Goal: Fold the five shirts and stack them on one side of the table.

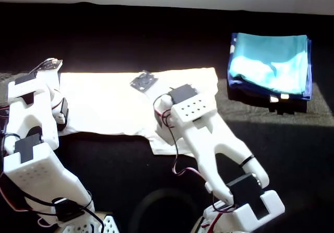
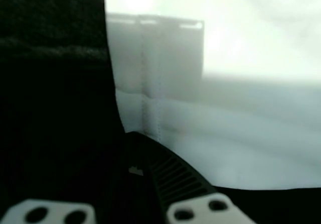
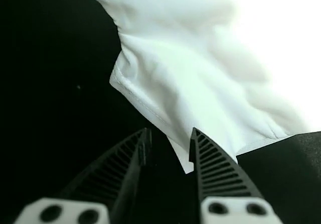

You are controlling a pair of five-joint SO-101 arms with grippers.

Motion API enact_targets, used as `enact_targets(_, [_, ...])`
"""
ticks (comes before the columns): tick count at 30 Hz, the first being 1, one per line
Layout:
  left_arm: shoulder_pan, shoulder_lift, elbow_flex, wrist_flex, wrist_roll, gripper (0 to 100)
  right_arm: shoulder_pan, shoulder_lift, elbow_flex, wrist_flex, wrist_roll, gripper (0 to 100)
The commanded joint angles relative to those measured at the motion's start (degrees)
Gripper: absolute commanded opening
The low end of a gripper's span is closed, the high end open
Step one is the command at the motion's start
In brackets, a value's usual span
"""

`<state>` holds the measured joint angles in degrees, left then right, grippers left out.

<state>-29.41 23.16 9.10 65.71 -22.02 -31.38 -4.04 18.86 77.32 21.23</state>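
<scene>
Black ribbed fingers [image 3: 220,174] of the right gripper [image 3: 169,133] stand nearest, parted by a narrow gap and clamped on nothing. A hemmed corner of the white shirt [image 3: 200,83] dips into that gap from one side (whether the cloth touches either finger cannot be told). The rest of the garment spreads away beyond the tips, rumpled into soft ridges near that corner.

At the shirt's opposite end, the left gripper [image 2: 135,143] lies low at a stitched side edge, partly over cloth and partly over the black table [image 1: 130,34]. It is shut, and merges with the dark surface.

From above, the white shirt lies spread out lengthwise on the table between the two arms. The right arm [image 1: 209,134] crosses the shirt's near edge and hides the corner beneath it. The left arm [image 1: 31,113] overlaps the shirt's other end.

Close beside the shirt, past the end where the right arm works, sits a stack of folded shirts [image 1: 269,66] (turquoise on top, dark blue beneath).
</scene>
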Motion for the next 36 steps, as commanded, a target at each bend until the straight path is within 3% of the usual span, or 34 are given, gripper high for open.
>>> enact_targets(1, [0.4,0.2,0.3,-1.6,0.4,1,10.8,-2.9,2.9,-8.0,-0.3,3.7])
enact_targets(7, [0.4,0.2,0.3,-1.6,0.4,1,17.5,4.1,5.9,-21.8,-0.5,0.7])
enact_targets(17, [0.4,0.2,0.4,-1.6,0.4,1,25.5,27.3,-13.3,-22.1,-0.5,0.7])
enact_targets(27, [0.4,0.2,0.4,-1.6,0.4,1,26.6,29.1,-30.5,-1.9,-0.5,0.7])
enact_targets(36, [0.4,0.2,0.4,-1.6,0.4,1,22.9,25.0,-48.8,20.2,-0.2,0.7])
